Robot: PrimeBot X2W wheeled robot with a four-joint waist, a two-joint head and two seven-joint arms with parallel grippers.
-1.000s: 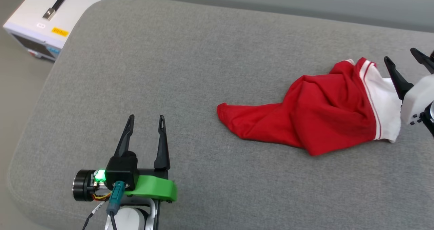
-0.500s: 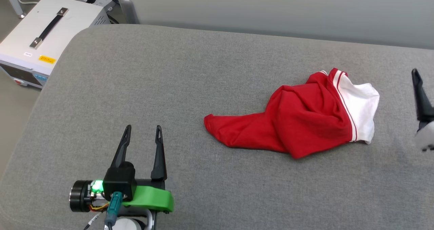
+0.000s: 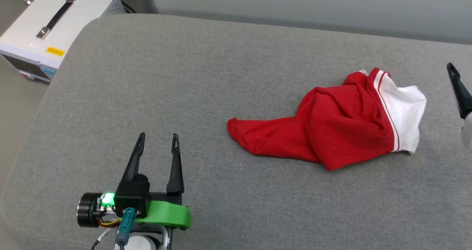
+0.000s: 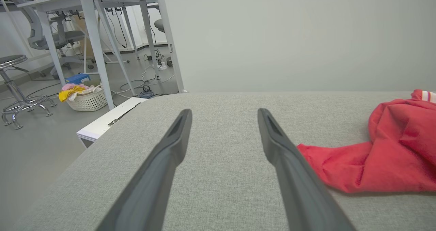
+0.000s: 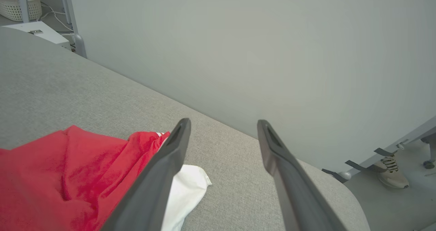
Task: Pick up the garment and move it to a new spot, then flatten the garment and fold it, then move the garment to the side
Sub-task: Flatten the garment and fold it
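Observation:
The garment [image 3: 332, 128] is a red shirt with a white sleeve [image 3: 403, 113]. It lies crumpled on the right half of the grey padded surface [image 3: 184, 76], with a narrow red end pointing left. My left gripper [image 3: 158, 135] hovers open and empty at the lower left, well clear of the garment; in the left wrist view the left gripper [image 4: 224, 111] has the garment [image 4: 385, 156] off to its right. My right gripper [image 5: 223, 122] is open and empty just right of the garment [image 5: 68, 169], above the surface. One of its fingers [image 3: 459, 91] shows at the head view's right edge.
A white instrument box [image 3: 48, 25] with a black handle stands on the floor off the surface's far left corner. A grey wall [image 3: 295, 3] runs along the back edge. A laundry basket [image 4: 85, 96], table legs and a stool stand on the floor beyond. A shoe [image 5: 391, 171] is on the floor at right.
The head camera has shifted. My right gripper has drawn back to the right, away from the white sleeve. The garment lies as before and the left gripper has not moved.

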